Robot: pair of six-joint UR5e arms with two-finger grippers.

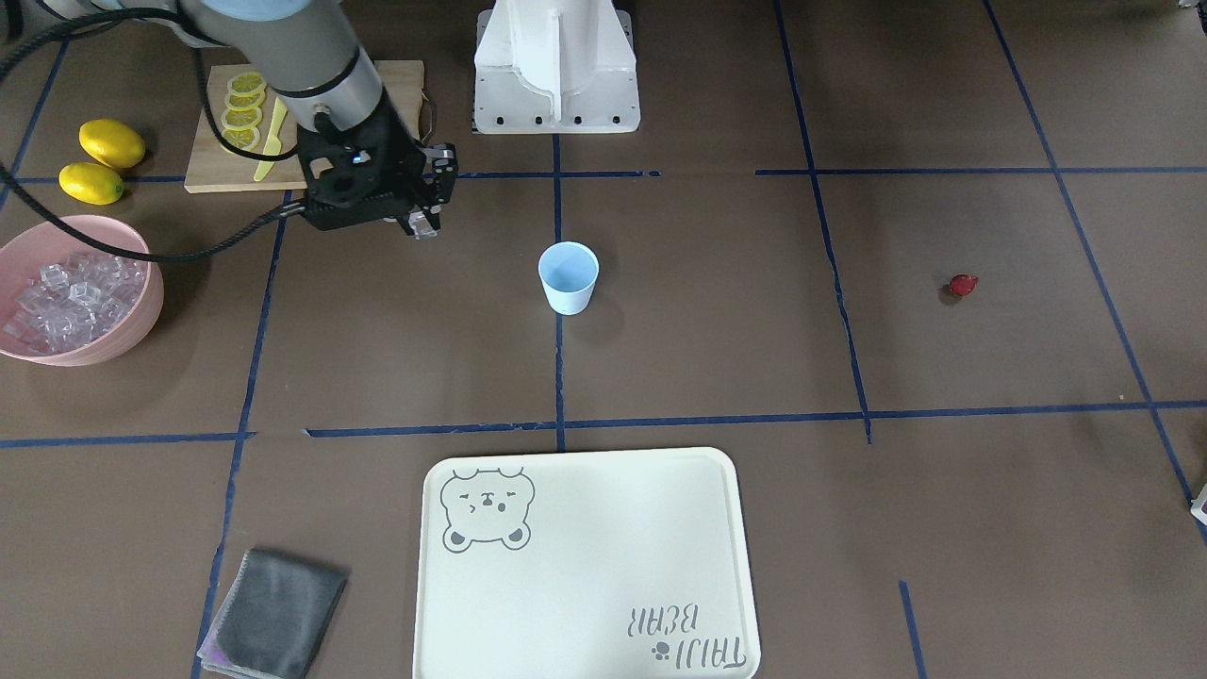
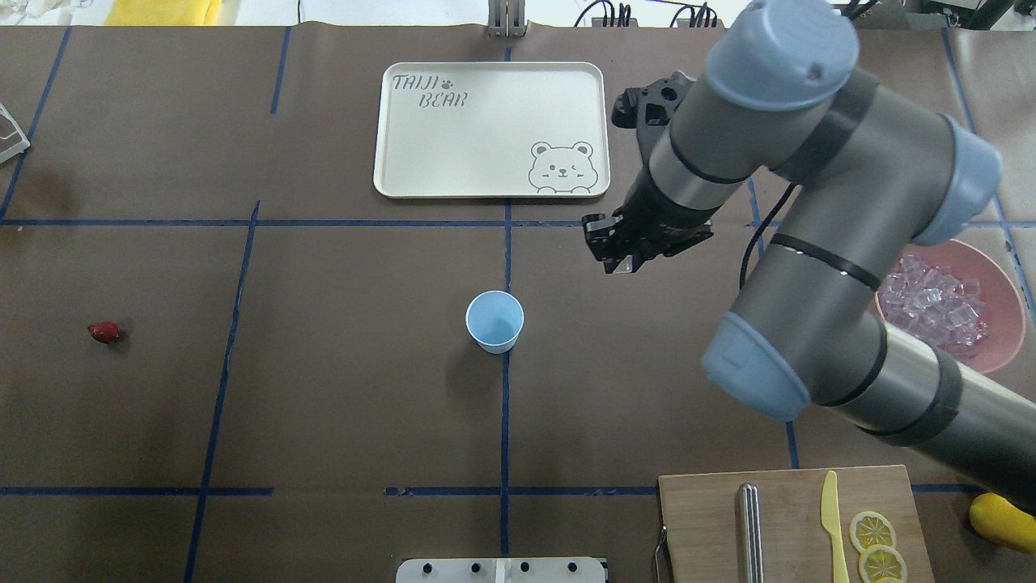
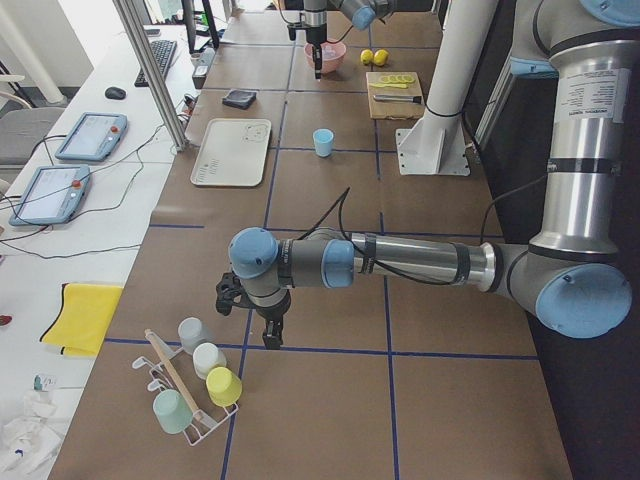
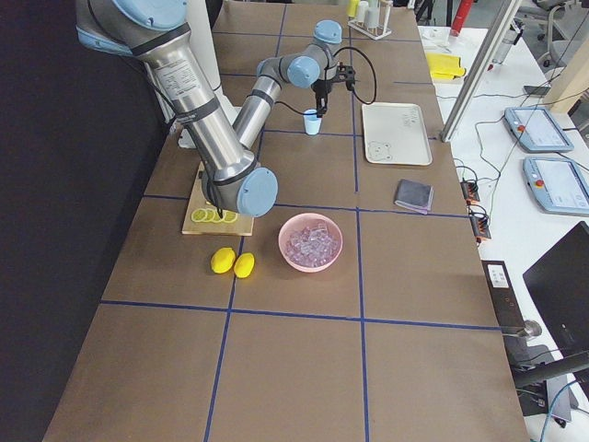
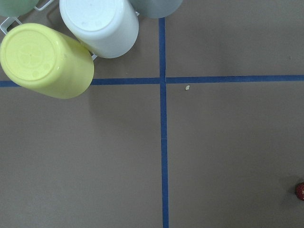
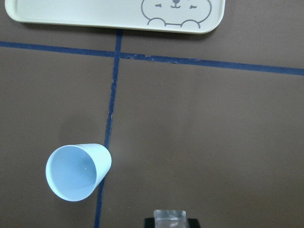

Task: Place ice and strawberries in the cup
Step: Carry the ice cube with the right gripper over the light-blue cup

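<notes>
The pale blue cup (image 2: 494,321) stands upright and empty at the table's middle; it also shows in the front view (image 1: 569,275) and the right wrist view (image 6: 76,173). My right gripper (image 2: 618,256) hovers beside and above the cup, towards the tray, shut on a clear ice cube (image 6: 170,217). The other ice (image 1: 74,294) fills the pink bowl (image 2: 999,348). The strawberry (image 2: 104,331) lies alone on the far left of the overhead view and at the edge of the left wrist view (image 5: 300,190). My left gripper (image 3: 270,335) shows only in the exterior left view; I cannot tell its state.
A cream bear tray (image 2: 405,182) lies beyond the cup. A cutting board (image 1: 203,170) holds lemon slices and a yellow knife, with two lemons (image 1: 102,160) beside it. A grey cloth (image 1: 275,613) lies near the tray. A rack of upturned cups (image 5: 47,61) stands under the left wrist.
</notes>
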